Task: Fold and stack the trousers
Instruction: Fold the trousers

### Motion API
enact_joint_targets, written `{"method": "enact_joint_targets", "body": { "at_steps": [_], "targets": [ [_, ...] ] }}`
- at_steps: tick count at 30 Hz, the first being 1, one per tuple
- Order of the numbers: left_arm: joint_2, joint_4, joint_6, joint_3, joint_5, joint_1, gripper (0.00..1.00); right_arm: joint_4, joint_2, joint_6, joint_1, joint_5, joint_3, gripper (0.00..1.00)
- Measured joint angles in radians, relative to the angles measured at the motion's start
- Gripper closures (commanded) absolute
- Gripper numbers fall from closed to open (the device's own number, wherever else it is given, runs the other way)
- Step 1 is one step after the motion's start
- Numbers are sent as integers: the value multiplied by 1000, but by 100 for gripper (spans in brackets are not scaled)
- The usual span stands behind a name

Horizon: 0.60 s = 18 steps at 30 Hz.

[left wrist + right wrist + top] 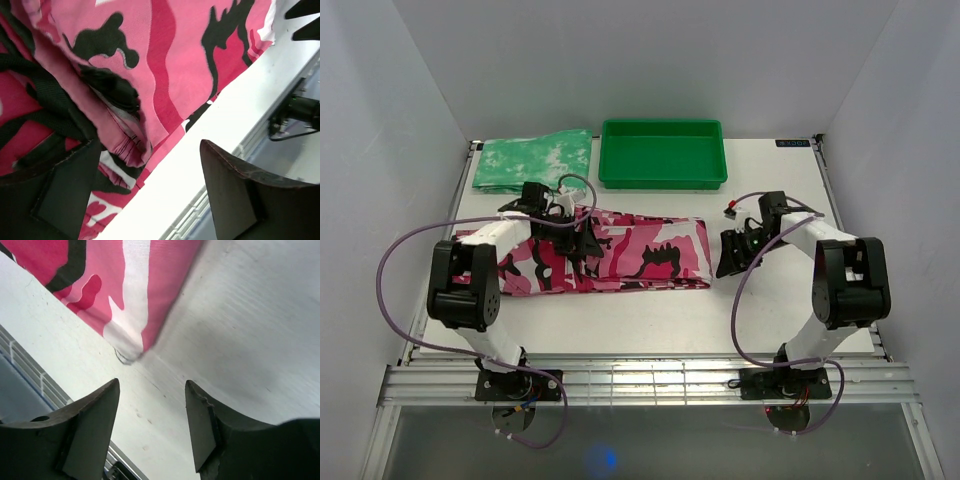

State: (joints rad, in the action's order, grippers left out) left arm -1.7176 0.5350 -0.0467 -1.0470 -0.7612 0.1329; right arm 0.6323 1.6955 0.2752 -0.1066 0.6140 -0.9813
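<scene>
— Trousers (620, 255) first: where are they?
— Flat on the white table (620, 320), at its middle in the top view. They are folded into 1 long band that runs from 9 o'clock to 3 o'clock. The print is pink, white and black camouflage.
— What lies around them?
— A green tray (663, 182) sits at 12 o'clock, near their far edge but apart from it. A folded green-and-white cloth (533, 160) lies at 11 o'clock, just beside the tray's left wall. Its near edge comes close to the trousers, and I cannot tell whether they touch.
— The left gripper (588, 243)?
— It is over the band, left of its middle, low on the cloth. In its wrist view the 2 fingers stand wide apart. 1 finger (60, 200) is over the print at the folded edge, the other (250, 200) above bare table. Nothing is pinched between them. A black strap (40, 95) lies across the cloth at 10 o'clock in that view.
— And the right gripper (733, 252)?
— It is just off the band's 3 o'clock end, pointing toward it. Its wrist view shows the fingers (92, 425) parted to a middling gap, with only bare table between them. The trousers' corner lies just ahead of the tips at 12 o'clock, apart from both. It holds nothing.
</scene>
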Motion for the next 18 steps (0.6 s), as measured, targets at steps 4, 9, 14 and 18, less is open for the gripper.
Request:
{"method": "enact_joint_targets", "body": {
  "at_steps": [4,9,14,18],
  "targets": [
    [147,23,74,-3,41,-40,2,24,-101,14,54,-44,-16,29],
    [252,65,103,-32,52,-154,2,3,-76,-15,124,-45,-91,34],
    [255,126,118,-37,84,-294,2,-87,63,-104,135,19,-105,34],
    [255,200,142,-56,105,-363,2,-166,147,-185,117,79,-100,34]
  ]
}}
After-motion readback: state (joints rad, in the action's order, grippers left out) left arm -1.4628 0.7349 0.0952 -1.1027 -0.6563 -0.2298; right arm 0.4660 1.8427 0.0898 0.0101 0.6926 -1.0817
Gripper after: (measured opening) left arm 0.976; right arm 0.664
